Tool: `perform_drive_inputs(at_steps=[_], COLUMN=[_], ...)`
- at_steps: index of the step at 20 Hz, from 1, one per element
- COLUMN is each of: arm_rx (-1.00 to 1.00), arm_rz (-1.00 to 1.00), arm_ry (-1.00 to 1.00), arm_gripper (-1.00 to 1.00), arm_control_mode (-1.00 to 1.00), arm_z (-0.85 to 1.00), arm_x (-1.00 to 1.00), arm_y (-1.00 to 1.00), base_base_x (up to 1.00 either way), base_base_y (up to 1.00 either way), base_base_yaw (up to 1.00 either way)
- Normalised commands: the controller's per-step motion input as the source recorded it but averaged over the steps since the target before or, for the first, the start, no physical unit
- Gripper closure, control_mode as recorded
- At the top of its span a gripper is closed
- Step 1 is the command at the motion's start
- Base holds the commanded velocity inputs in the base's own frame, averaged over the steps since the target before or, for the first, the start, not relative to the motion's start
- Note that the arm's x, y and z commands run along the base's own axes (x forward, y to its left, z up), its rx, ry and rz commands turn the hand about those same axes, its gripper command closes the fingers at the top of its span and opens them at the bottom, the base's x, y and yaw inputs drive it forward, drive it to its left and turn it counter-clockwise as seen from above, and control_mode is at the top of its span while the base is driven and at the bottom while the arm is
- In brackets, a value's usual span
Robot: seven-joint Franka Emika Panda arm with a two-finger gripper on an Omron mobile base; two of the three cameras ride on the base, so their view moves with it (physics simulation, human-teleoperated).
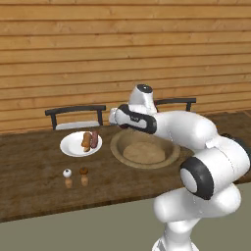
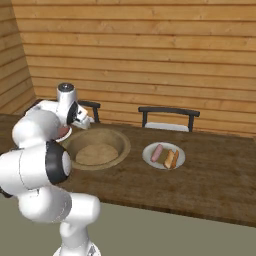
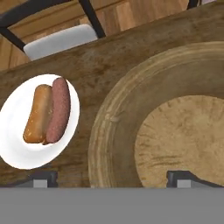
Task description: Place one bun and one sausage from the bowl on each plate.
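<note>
Hovering above the bowl's (image 3: 131, 109) nine-o'clock rim, the gripper (image 3: 113, 179) has its fingers spread wide, holding nothing. Bun (image 3: 37, 114) and sausage (image 3: 59, 109) lie touching on the plate (image 3: 15, 148); both look light, the sausage slippery: pinch across the middle.

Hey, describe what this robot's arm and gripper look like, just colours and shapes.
The arm is glossy white, built from fat rounded segments with dark, near-black bands at the joints and a dark-capped round joint on top. The gripper ends in two small, blocky dark grey finger tips. No cables are visible.
</note>
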Motion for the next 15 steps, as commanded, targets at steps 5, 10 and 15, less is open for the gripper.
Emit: perform_drive_inputs(at_steps=[5,10,15], arm_rx=[0.00,-0.12,-0.29], arm_rz=[0.00,0.02,0.00], arm_ry=[0.00,0.00,0.00], arm_gripper=[-1.00,-1.00,-1.00], arm_control_mode=[-1.00,-1.00,-1.00], arm_z=[0.76,0.52,0.28], arm_x=[-1.00,-1.00,-1.00], arm_y=[-0.94,-0.65,-0.20], base_base_x=[0.00,0.00,0.00], base_base_y=[0.00,0.00,0.00], base_base_yaw=[0.00,0.00,0.00])
